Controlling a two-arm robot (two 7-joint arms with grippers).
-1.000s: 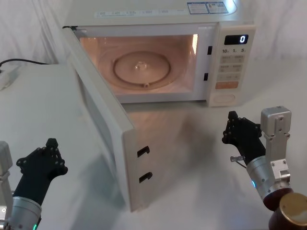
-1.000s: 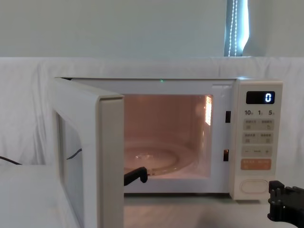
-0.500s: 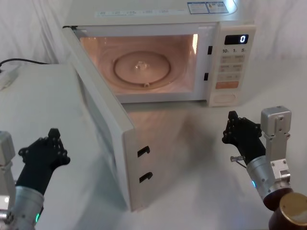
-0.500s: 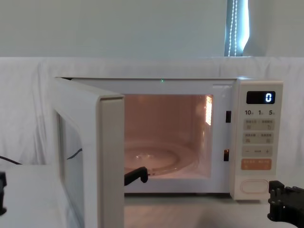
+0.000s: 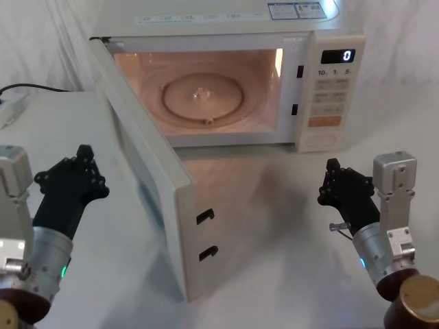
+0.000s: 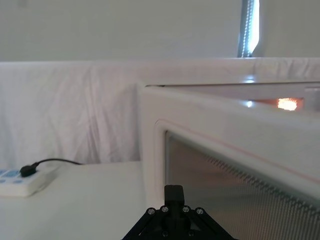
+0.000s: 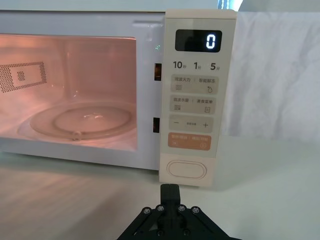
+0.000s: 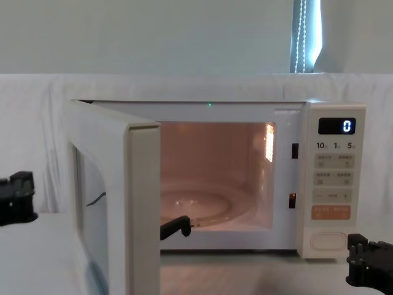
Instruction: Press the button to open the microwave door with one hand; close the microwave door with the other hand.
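cream plastic all round: the microwave (image 5: 302, 41) stands at the back of the white surface (image 5: 274, 226) with its cavity lit and its display reading "0". we see the microwave door (image 5: 147, 171) swung wide open toward us on its left-hand hinge, its latch hooks showing on the free edge. the button (image 7: 187, 169), the plain pill-shaped one, sits at the bottom of the control panel, just under the orange key (image 7: 189, 142).

our left gripper (image 5: 77, 179) hangs above the surface on the outer side of the open door, near its glass but apart from it; we see nothing gripped, and its jaws are together. our right gripper (image 5: 341, 186) hovers low in front of the control panel, facing the button and clear of it; its jaws too are together.
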